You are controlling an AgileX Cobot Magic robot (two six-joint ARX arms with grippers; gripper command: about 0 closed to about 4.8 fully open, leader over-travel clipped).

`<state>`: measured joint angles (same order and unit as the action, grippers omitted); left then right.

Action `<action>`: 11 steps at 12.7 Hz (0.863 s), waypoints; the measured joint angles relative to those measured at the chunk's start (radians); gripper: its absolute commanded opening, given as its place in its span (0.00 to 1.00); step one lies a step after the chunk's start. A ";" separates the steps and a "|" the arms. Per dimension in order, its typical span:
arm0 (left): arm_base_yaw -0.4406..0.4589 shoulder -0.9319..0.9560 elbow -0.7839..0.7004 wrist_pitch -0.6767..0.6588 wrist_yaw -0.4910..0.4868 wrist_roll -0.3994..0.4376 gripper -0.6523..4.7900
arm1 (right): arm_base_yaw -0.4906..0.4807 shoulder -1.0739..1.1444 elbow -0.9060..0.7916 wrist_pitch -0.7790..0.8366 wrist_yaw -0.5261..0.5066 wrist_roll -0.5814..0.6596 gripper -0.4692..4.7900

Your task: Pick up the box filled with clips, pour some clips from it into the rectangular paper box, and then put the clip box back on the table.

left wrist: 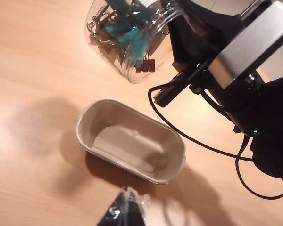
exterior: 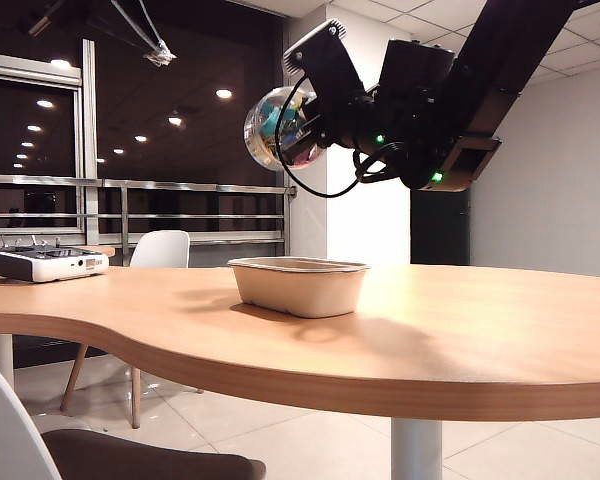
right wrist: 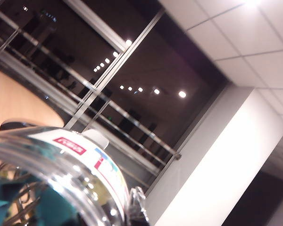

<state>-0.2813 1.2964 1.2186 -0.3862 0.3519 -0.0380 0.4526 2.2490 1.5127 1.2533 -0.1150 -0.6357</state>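
Right gripper clenched on jar, held high above table, tipped sideways. Clips all inside jar; tray directly below, empty. Left gripper closed, holding nothing, hovering beside tray. Pick-up done; pour barely begun, by my reading. Left: spill clips, set jar down.
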 measured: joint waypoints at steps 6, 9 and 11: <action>0.000 0.000 0.000 0.000 0.000 0.000 0.11 | 0.000 0.000 0.000 0.006 0.000 -0.002 0.09; 0.000 0.000 0.000 0.000 0.000 0.000 0.11 | 0.000 0.017 0.000 0.010 0.000 -0.023 0.09; 0.000 0.000 0.000 0.000 0.000 0.000 0.11 | 0.000 0.019 -0.006 0.012 0.000 -0.028 0.09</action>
<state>-0.2813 1.2964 1.2186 -0.3862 0.3519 -0.0380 0.4526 2.2684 1.5063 1.2652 -0.1150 -0.6636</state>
